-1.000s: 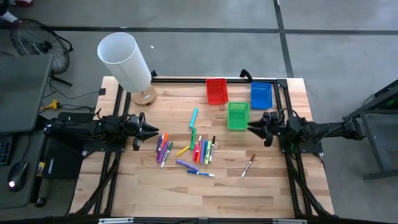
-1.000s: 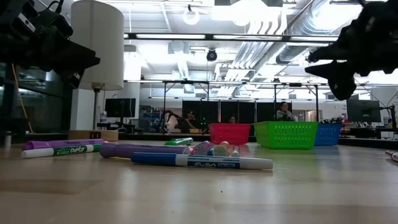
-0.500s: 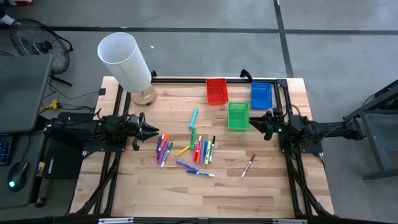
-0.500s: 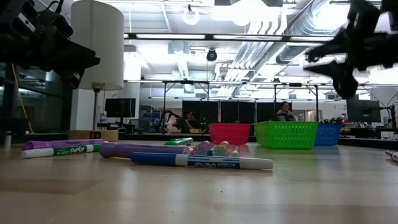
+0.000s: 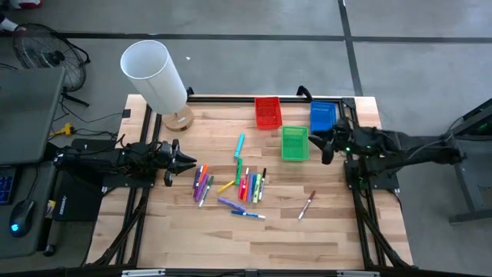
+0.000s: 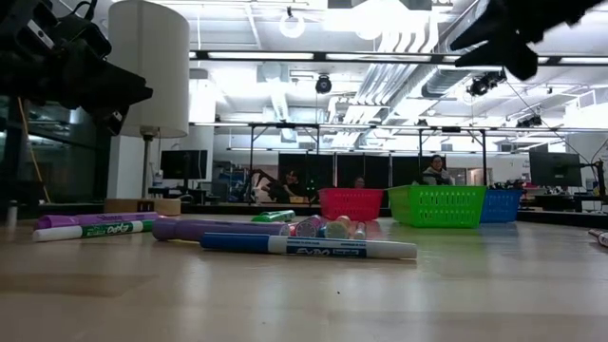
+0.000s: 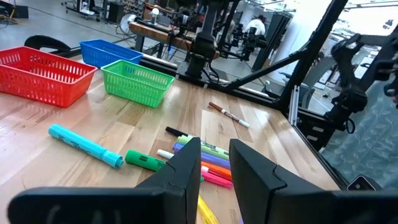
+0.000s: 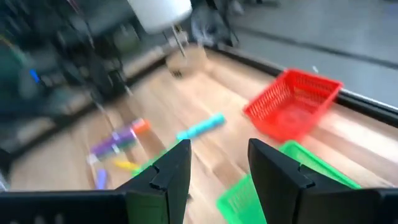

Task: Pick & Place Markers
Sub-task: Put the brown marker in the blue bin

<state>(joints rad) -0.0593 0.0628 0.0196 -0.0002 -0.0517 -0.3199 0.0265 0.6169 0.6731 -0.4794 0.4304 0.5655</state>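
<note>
The markers [image 5: 231,185] lie loose in a cluster on the wooden table's middle. A teal one [image 5: 240,145] lies toward the far side, a brown one [image 5: 307,205] lies apart to the right, and a blue-and-white one [image 6: 304,247] lies nearest the front. My left gripper [image 5: 184,161] hovers level at the cluster's left end, narrowly open with nothing between its fingers [image 7: 214,163]. My right gripper [image 5: 319,146] hangs high beside the green tray [image 5: 294,142], tipped downward and open [image 8: 217,168], and it is empty too.
A red tray [image 5: 267,112], the green tray and a blue tray [image 5: 324,117] stand at the far right of the table. A lamp with a white shade [image 5: 154,75] stands on its base [image 5: 178,119] at the far left corner. Bare wood lies along the near edge.
My right gripper has risen well above the table beside the green tray and tipped its fingers downward, keeping the same gap. The markers and trays have not moved.
</note>
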